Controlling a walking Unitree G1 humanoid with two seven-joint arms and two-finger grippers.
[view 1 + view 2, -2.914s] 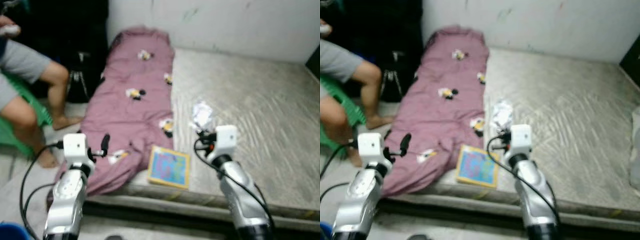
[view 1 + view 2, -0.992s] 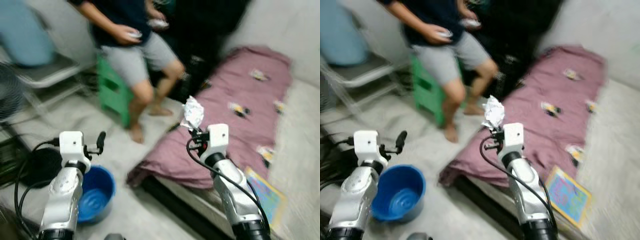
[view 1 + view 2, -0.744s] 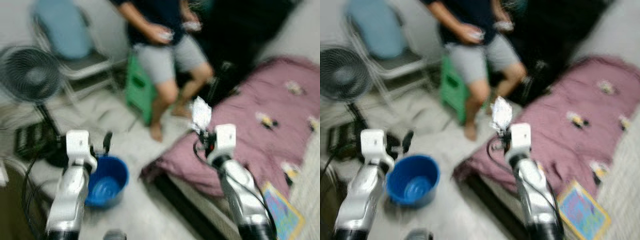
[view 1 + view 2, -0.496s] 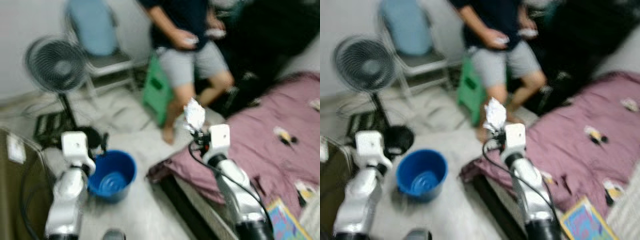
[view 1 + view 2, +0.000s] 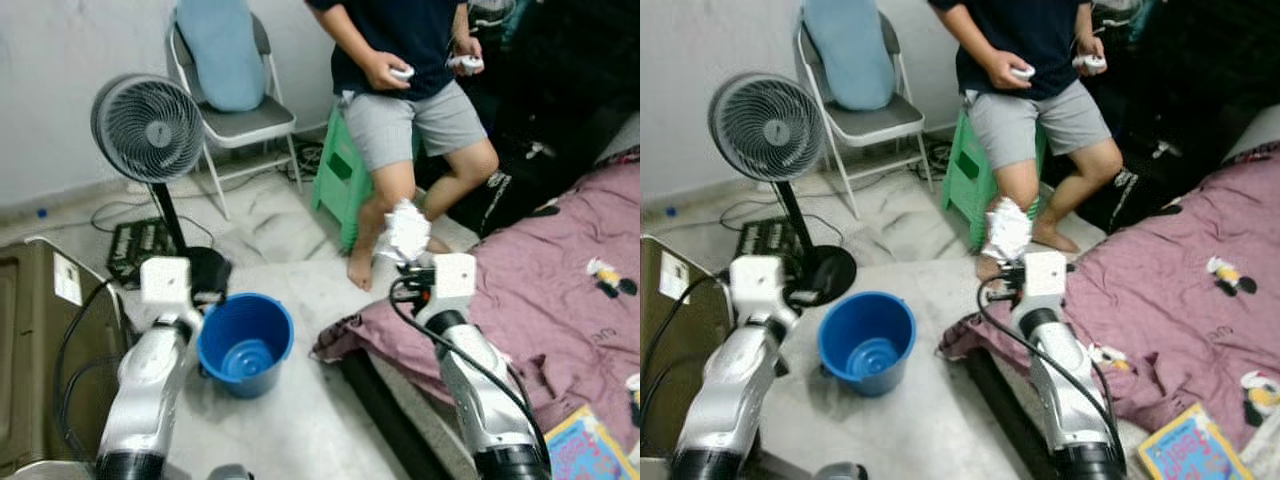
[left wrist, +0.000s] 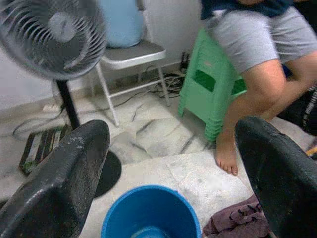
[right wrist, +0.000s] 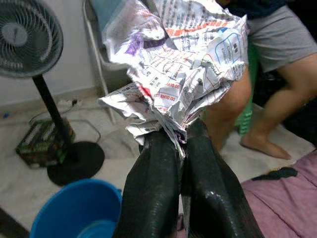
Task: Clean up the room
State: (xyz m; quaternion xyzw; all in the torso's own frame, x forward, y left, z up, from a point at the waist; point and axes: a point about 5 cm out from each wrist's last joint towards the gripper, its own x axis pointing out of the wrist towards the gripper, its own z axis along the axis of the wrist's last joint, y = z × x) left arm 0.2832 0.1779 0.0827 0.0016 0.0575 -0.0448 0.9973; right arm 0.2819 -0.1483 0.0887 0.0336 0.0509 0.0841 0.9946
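Your right gripper is raised, fingers pinched together on paper; your left gripper is spread wide, empty.

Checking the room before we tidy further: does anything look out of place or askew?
The purple blanket has slid a little over the bed edge, its corner bunched at the bed's corner. A colourful book lies loose on the bed. The right hand holds crumpled printed paper.

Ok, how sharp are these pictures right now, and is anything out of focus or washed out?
Left and right eye views: sharp and evenly lit, the blue bucket and fan crisp. Right wrist view: the crumpled paper is sharp, its print readable. Left wrist view: the close black fingers look soft, and the fan is slightly blurred.
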